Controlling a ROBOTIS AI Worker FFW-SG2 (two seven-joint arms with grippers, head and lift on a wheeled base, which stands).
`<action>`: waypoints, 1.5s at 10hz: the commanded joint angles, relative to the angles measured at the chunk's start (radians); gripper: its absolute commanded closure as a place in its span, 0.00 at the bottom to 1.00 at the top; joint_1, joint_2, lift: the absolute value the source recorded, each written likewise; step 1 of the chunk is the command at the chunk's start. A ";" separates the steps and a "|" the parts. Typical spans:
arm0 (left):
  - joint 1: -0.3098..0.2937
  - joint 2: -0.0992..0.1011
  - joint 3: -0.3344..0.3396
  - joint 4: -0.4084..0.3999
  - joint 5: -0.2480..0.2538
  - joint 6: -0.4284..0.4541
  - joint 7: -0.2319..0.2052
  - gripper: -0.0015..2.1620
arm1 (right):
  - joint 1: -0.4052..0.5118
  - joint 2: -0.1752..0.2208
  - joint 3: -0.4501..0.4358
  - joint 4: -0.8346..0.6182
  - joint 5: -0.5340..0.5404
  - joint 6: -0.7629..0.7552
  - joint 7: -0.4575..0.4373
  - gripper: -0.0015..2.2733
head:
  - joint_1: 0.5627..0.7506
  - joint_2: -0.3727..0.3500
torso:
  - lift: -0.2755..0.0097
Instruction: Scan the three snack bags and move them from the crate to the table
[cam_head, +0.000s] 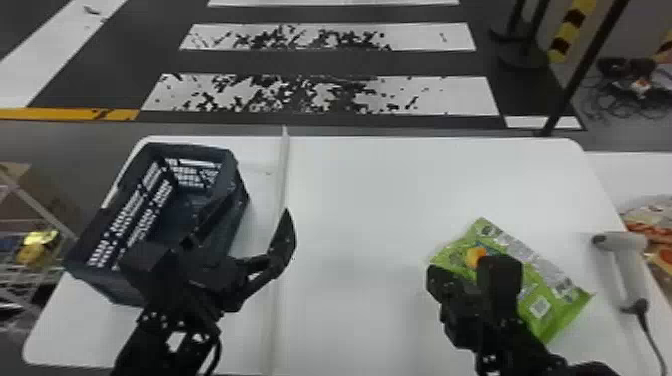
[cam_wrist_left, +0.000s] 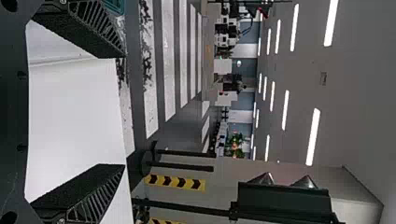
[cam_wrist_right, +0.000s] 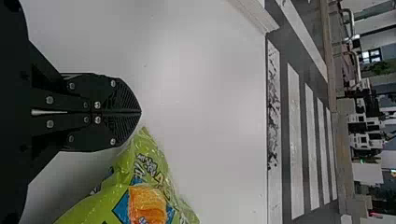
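Your left gripper (cam_wrist_left: 124, 111) is open. Swinging your closed right gripper (cam_wrist_right: 140, 112) outward, apparently just beside the green snack bag (cam_head: 559, 298), could push it into the handheld scanner (cam_head: 629, 275).

Green snack bag (cam_head: 555, 305) partly hidden behind the right gripper (cam_head: 436, 277), cut off by the right wrist view's edge; crate (cam_head: 200, 150) partly covered by the left gripper (cam_head: 259, 200); scanner cable (cam_head: 650, 335) cut off.

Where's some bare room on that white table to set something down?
The widest bare patch of the table lies between the pale raised strip and the green snack bag. Crowded: right, with bag, black right gripper and grey handheld scanner; left, around the dark plastic crate.
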 joint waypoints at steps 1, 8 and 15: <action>0.002 0.000 0.000 0.000 -0.001 0.000 0.000 0.01 | -0.049 0.003 0.001 0.060 0.006 -0.025 -0.024 0.99 | 0.70 0.61 | 0.75; 0.011 0.008 0.005 0.017 0.000 -0.018 -0.011 0.01 | -0.144 0.029 -0.051 0.123 -0.009 -0.040 -0.134 0.99 | 0.70 0.51 | 0.75; 0.002 0.003 -0.032 0.017 -0.008 -0.034 -0.009 0.01 | 0.178 0.014 -0.246 -0.394 -0.154 0.012 -0.133 0.99 | 0.70 0.44 | 0.75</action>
